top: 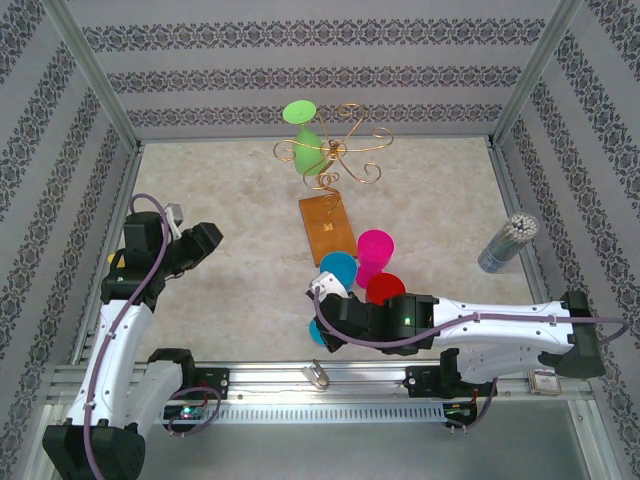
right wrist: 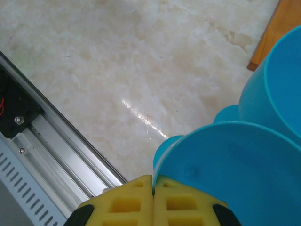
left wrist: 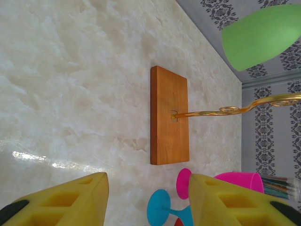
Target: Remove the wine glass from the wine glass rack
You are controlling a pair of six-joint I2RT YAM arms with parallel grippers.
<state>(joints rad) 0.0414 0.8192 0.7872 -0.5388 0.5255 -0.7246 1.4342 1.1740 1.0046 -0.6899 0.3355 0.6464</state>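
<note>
On the marble table (top: pixel 230 200), the green glass (top: pixel 308 140) hangs vertical, foot up, on the rack (top: pixel 345 150), well beyond the parted, empty left gripper (left wrist: pixel 148 197). The right gripper (right wrist: pixel 153 181) pinches a blue glass (right wrist: pixel 235 160).

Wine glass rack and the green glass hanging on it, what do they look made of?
Wine glass rack: thin wire, likely metal, with a shiny gold finish that glints along the curls. Its base: wood, orange-brown, smooth, faint grain. Green glass: opaque, evenly coloured, matte, so probably plastic rather than glass.
</note>
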